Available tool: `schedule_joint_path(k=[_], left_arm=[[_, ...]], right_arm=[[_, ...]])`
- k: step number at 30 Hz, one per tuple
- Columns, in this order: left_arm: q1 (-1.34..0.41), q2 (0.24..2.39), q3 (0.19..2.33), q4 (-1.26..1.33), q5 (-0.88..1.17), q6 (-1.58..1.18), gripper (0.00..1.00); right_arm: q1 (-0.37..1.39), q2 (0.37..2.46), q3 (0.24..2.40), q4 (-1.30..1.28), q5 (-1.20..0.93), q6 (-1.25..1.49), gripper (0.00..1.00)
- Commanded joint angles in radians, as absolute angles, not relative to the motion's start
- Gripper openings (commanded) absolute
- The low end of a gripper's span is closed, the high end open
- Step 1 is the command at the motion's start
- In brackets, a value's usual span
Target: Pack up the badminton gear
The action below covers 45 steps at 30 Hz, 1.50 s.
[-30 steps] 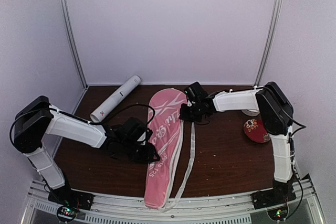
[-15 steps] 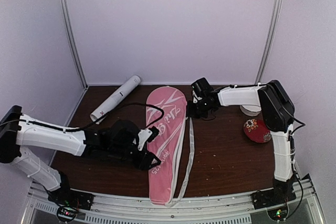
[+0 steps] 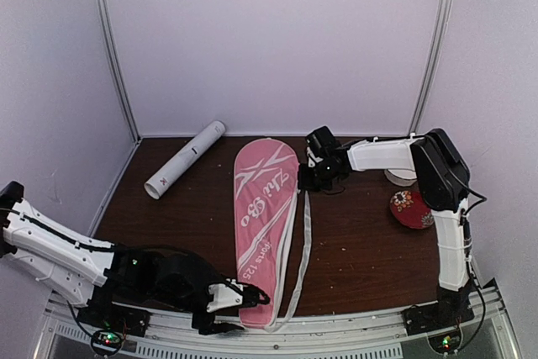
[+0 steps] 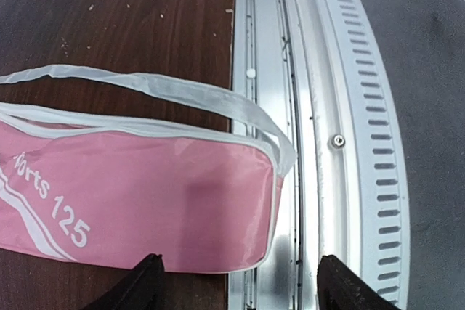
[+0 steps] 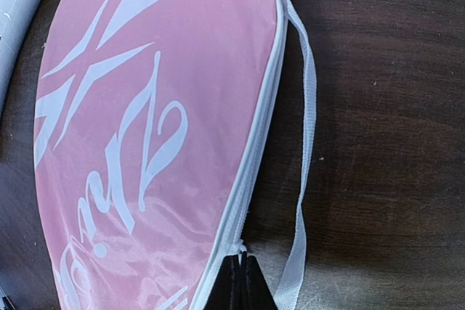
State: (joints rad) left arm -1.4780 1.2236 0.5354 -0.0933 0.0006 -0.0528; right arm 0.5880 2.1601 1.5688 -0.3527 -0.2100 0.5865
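The pink cover (image 3: pixel 262 208) is lying flat on the dark wood surface (image 3: pixel 370 250). Its wide round end is at the far side. The narrow end is right down at the near edge, where it just pokes onto the metal rail (image 4: pixel 320 107). The white stripes and lettering face up.

The right gripper (image 5: pixel 242 270) is at the cover's right edge, up by the wide end. Its jaws are pressed together, pinching the white-trimmed seam there. In the wrist view the tips sit right on the zip line, though I honestly can't tell if they've got a zip pull or just the edge itself. The white strap (image 3: pixel 307 233) starts just beside that spot and trails down the cover's right side. It loops round the corner at the narrow end.

The left gripper (image 4: pixel 240 265) is low down at the cover's narrow end. Its jaws are spread wide with nothing in them. One finger is over the wood beside the cover's edge, the other is over the rail, and the corner of the cover lies between them.

The long white tube (image 3: pixel 185 160) is on its side, left of the cover's wide end and well apart from it, lying at an angle. The small red patterned dish (image 3: pixel 409 208) sits off to the cover's right, also well apart.
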Motion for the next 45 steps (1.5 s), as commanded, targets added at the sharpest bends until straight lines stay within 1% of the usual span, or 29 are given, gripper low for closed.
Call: schedule_joint_path(k=[1, 6, 9, 11, 20, 32, 38, 45], left_arm=[[-1.492, 1.332, 0.587, -0.081, -0.012, 0.092, 0.74], [-1.497, 1.515, 0.677, -0.117, -0.023, 0.143, 0.75], [-1.500, 1.566, 0.710, -0.125, -0.060, 0.127, 0.73], [-1.500, 1.589, 0.732, -0.139, -0.088, 0.113, 0.70], [-1.498, 1.717, 0.860, -0.209, -0.232, 0.050, 0.65], [-1.432, 1.752, 0.896, -0.222, -0.245, 0.011, 0.65], [-1.402, 1.765, 0.907, -0.226, -0.243, 0.002, 0.64], [-1.368, 1.772, 0.916, -0.228, -0.244, -0.014, 0.64]], right_arm=[[0.583, 2.166, 1.581, -0.386, -0.230, 0.580, 0.00], [0.583, 2.189, 1.618, -0.415, -0.229, 0.585, 0.00], [0.585, 2.185, 1.611, -0.425, -0.234, 0.596, 0.00], [0.584, 2.173, 1.589, -0.419, -0.237, 0.613, 0.00], [0.603, 2.068, 1.391, -0.323, -0.259, 0.685, 0.00], [0.668, 1.893, 1.118, -0.217, -0.291, 0.726, 0.00], [0.742, 1.803, 0.985, -0.156, -0.308, 0.778, 0.00], [0.840, 1.734, 0.895, -0.117, -0.302, 0.845, 0.00]])
